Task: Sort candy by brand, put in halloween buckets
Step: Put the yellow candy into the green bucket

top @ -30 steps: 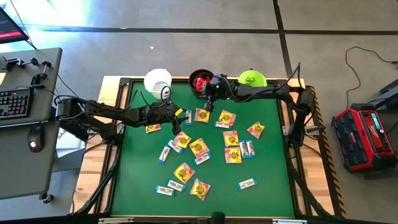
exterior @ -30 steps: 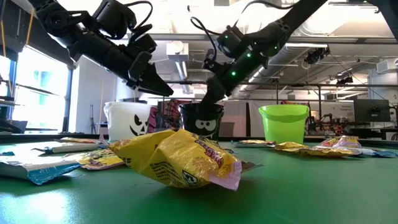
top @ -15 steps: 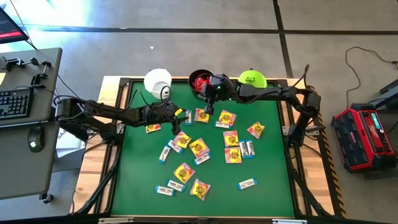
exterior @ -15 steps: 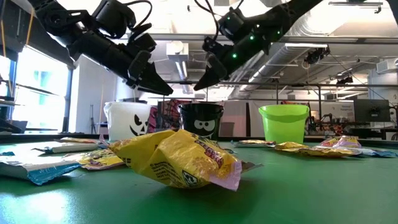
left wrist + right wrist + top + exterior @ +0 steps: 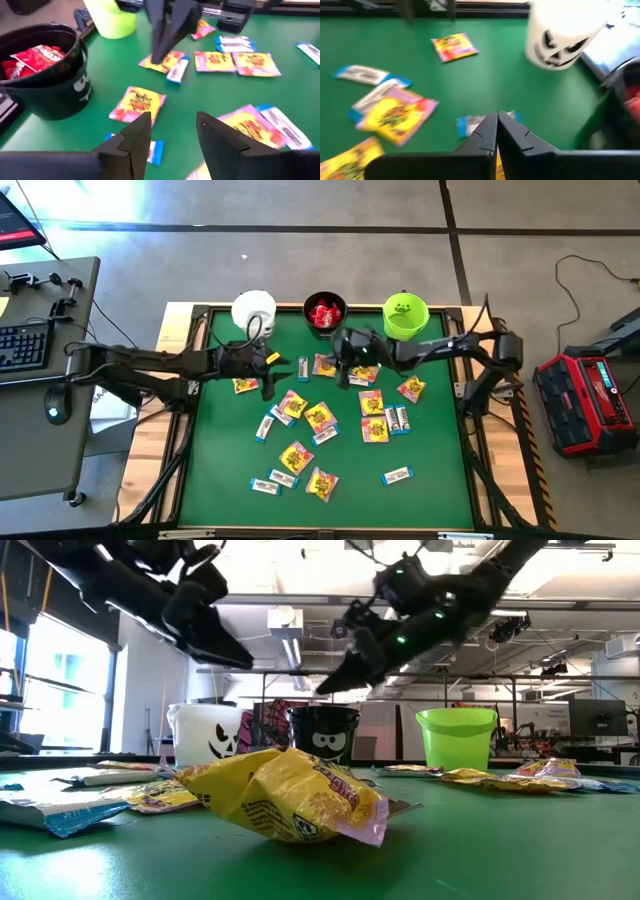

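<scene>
The candy lies scattered on the green mat (image 5: 430, 440): yellow-and-pink packets (image 5: 320, 416) and white-and-blue bars (image 5: 397, 475). Red packets (image 5: 31, 57) fill the black bucket (image 5: 325, 311), which stands at the far edge between the white bucket (image 5: 254, 310) and the lime green one (image 5: 405, 315). My left gripper (image 5: 172, 120) hangs open and holds nothing, left of the pile's far end (image 5: 268, 378). My right gripper (image 5: 497, 120) is shut and holds nothing. It slants down above the packets just in front of the black bucket (image 5: 345, 376).
The mat's left and right strips and its near right corner hold no candy. A desk with a keyboard (image 5: 25, 345) stands off the table to the left, and a red case (image 5: 585, 400) sits on the floor to the right.
My right gripper, shut throughout, has risen out of the black bucket's mouth. It has then swung toward the near edge and stands over the packets in front of that bucket. My left gripper has drawn back toward the table's left edge and risen a little.
</scene>
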`<state>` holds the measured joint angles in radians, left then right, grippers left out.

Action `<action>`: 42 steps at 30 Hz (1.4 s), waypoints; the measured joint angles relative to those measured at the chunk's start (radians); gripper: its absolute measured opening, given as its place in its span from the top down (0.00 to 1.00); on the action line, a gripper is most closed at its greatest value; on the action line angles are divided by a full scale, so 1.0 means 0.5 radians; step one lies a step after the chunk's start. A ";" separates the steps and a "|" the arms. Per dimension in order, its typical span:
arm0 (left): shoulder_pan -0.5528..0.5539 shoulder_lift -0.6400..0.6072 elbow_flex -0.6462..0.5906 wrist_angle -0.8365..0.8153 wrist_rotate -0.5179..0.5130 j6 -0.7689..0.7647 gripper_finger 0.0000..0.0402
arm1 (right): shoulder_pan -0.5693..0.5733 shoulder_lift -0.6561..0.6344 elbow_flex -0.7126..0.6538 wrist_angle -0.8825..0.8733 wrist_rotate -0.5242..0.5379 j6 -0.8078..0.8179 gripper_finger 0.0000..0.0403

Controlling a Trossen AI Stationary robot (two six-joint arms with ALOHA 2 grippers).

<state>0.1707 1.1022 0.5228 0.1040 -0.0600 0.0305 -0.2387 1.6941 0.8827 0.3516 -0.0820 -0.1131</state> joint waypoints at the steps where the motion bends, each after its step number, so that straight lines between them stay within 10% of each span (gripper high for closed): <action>1: -0.011 -0.032 0.000 -0.041 0.001 0.000 0.65 | 0.021 -0.029 -0.072 0.058 0.021 0.025 1.00; 23: -0.628 0.117 0.265 -1.669 -0.382 -0.636 0.79 | 0.617 -0.933 -0.876 0.120 0.691 0.370 1.00; 42: -0.581 0.873 0.275 -1.865 -0.894 -0.848 0.57 | 0.626 -0.930 -0.879 0.029 0.827 0.362 1.00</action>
<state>-0.1197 1.5386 0.6601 -0.8284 -0.5072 -0.3935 0.0742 1.2293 0.4431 0.3659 0.3314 0.0678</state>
